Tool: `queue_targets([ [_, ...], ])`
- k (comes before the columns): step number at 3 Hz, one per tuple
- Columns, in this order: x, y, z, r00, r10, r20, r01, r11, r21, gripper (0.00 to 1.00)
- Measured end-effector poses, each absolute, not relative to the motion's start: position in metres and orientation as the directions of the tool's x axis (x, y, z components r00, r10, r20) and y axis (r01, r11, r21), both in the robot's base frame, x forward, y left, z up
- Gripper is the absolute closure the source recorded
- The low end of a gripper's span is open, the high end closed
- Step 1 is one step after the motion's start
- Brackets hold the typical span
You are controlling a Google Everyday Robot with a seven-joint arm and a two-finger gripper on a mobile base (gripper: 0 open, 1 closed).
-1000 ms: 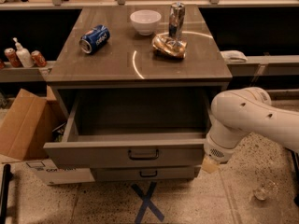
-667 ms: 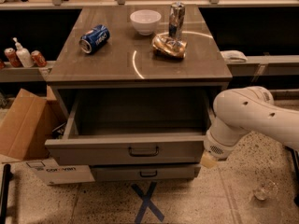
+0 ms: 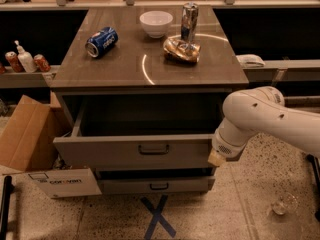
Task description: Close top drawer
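The top drawer [image 3: 135,151] of the grey cabinet stands pulled out, and its inside looks empty. Its flat grey front has a small dark bar handle [image 3: 153,148] at the centre. My white arm [image 3: 260,119] comes in from the right. My gripper [image 3: 218,157] is at the right end of the drawer front, touching or nearly touching its corner. A shorter grey drawer [image 3: 155,185] below is nearly shut.
On the cabinet top [image 3: 145,66] are a blue can on its side [image 3: 101,41], a white bowl [image 3: 156,23], an upright silver can [image 3: 189,21] and a crumpled bag [image 3: 181,49]. Cardboard boxes [image 3: 25,134] stand at the left. A blue tape X [image 3: 158,216] marks the floor.
The top drawer's front has slid back toward the cabinet, so the drawer is less far out. My arm and gripper have moved the same way with it.
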State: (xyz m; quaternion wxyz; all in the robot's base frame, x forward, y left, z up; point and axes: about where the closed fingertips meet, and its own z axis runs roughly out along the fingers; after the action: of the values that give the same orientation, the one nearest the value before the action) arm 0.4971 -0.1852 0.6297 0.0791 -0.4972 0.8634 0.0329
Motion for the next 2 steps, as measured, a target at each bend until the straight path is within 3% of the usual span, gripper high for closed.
queue_targets([
  [2,0.54,-0.192,0.607,-0.495,-0.848,-0.192,-0.857,0.513,-0.055,1.0],
])
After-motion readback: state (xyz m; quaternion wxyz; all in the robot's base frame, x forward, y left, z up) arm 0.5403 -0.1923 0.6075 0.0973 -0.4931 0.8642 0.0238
